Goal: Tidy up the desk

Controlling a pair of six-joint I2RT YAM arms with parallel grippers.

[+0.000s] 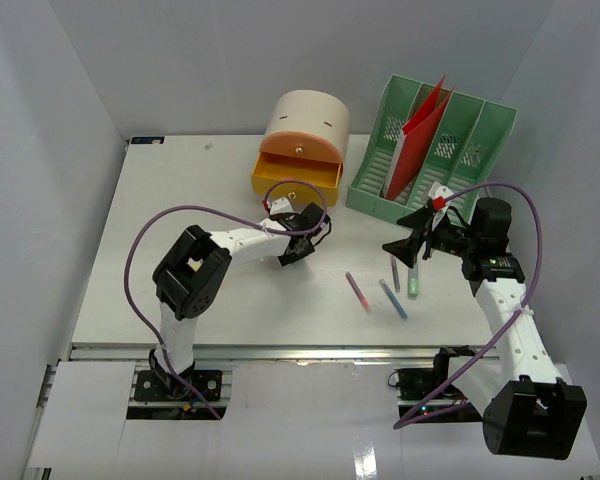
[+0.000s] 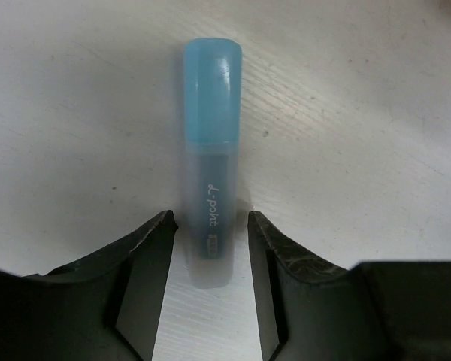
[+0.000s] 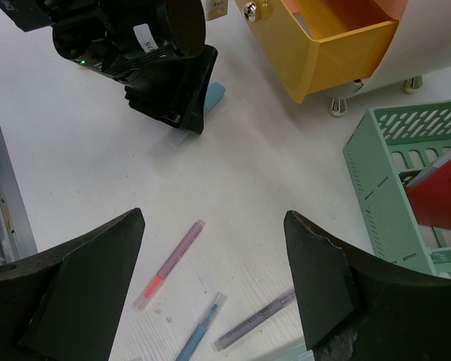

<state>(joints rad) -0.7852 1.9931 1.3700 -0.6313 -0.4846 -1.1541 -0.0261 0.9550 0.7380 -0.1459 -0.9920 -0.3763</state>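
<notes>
A blue-capped highlighter [image 2: 210,135] lies flat on the white desk [image 1: 170,210]. My left gripper [image 2: 210,218] is lowered over its clear lower end, one finger on each side. A thin gap shows at both sides, so it is open and not gripping. From the right wrist view, the blue cap [image 3: 213,95] pokes out on one side of the left gripper [image 3: 186,113] and the clear end on the other. My right gripper [image 3: 214,214] hangs open above a loose group of pens: a pink-tipped one [image 3: 169,263], a blue one [image 3: 199,335] and a purple one [image 3: 254,320].
A cream round drawer unit [image 1: 305,120] stands at the back with its orange drawer [image 1: 298,178] pulled open, just beyond the left gripper [image 1: 292,250]. A green file rack [image 1: 450,150] holding a red folder [image 1: 417,135] stands at the back right. A green pen [image 1: 414,282] lies below the right gripper [image 1: 412,245].
</notes>
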